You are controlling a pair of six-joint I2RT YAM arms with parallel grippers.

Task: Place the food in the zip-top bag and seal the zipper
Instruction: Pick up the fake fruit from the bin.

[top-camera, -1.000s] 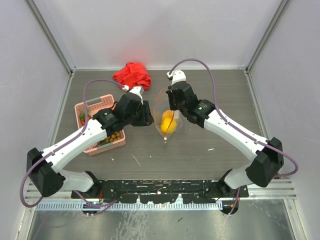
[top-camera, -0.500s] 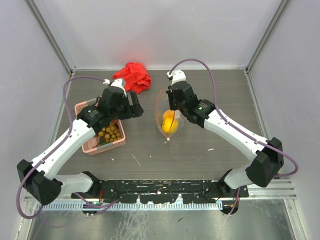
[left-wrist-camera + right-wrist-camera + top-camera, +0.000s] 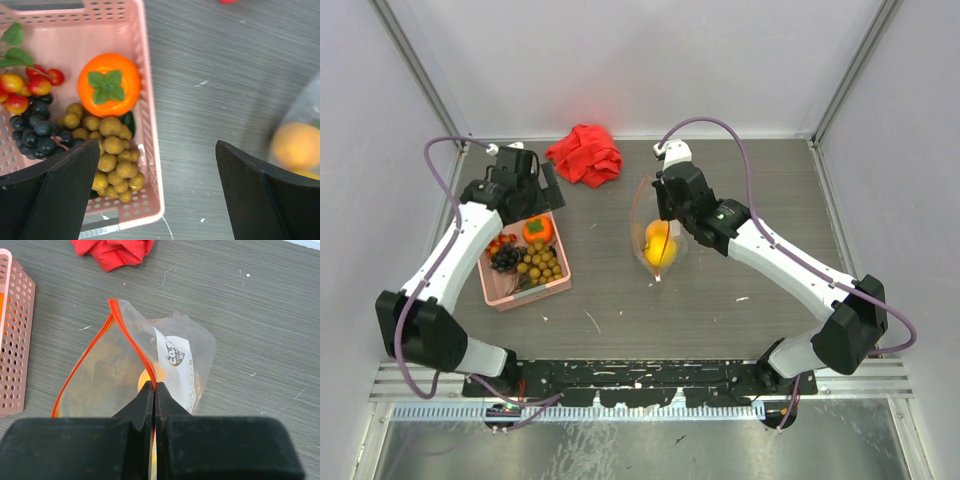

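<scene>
Right gripper [image 3: 154, 390]: jaws pressed together on the zipper [image 3: 131, 337], holding the zip-top bag [image 3: 187, 357] upright with its mouth open and a lemon [image 3: 658, 246] inside. Left gripper [image 3: 155, 200]: jaws spread wide, empty, over the pink basket [image 3: 150, 60] holding orange [image 3: 109, 85], grapes [image 3: 112, 155] and berries [image 3: 34, 134]. Risk: the thin rim may slip from the pinch and the mouth collapse, so later fruit would miss it.
</scene>
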